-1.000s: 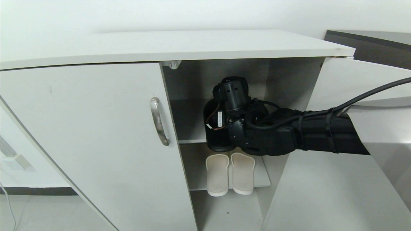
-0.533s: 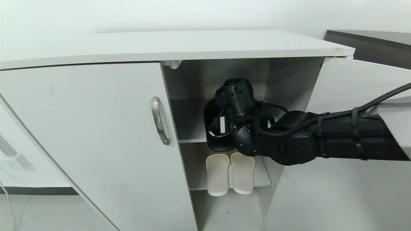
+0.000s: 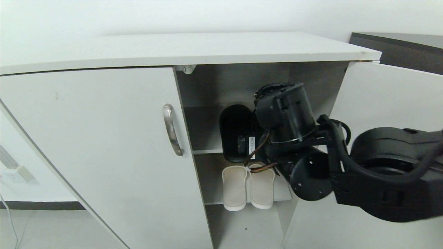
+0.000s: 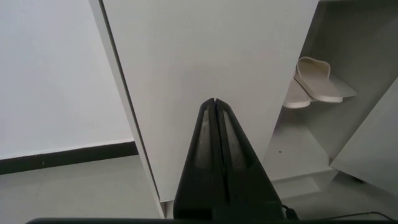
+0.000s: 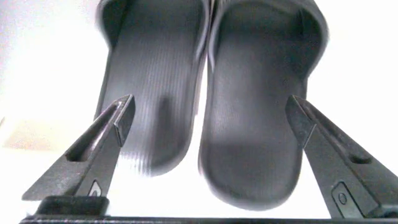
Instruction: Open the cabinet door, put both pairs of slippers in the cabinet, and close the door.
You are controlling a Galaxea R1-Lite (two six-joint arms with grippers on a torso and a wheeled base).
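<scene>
A pair of black slippers [image 3: 236, 131] lies on the upper shelf of the white cabinet [image 3: 190, 48]. On the shelf below sits a pair of white slippers [image 3: 247, 186]. My right gripper [image 5: 211, 104] is open, its fingers spread wide just short of the black slippers [image 5: 261, 87] and not touching them. In the head view the right arm's wrist [image 3: 285, 116] stands in front of the open compartment and covers part of the black pair. My left gripper [image 4: 214, 104] is shut and empty, low in front of the closed left door [image 4: 205, 50], with the white slippers [image 4: 318, 79] off to its side.
The right door [image 3: 375, 103] is swung open beside my right arm. The left door [image 3: 104, 138] is closed, with a metal handle [image 3: 172, 130]. A floor compartment [image 3: 245, 228] lies under the lower shelf. A wall socket box [image 3: 15, 174] is at the far left.
My right arm has drawn back out of the upper shelf toward the right and nearer the camera. The black slippers stay on the shelf. The white slippers have not moved.
</scene>
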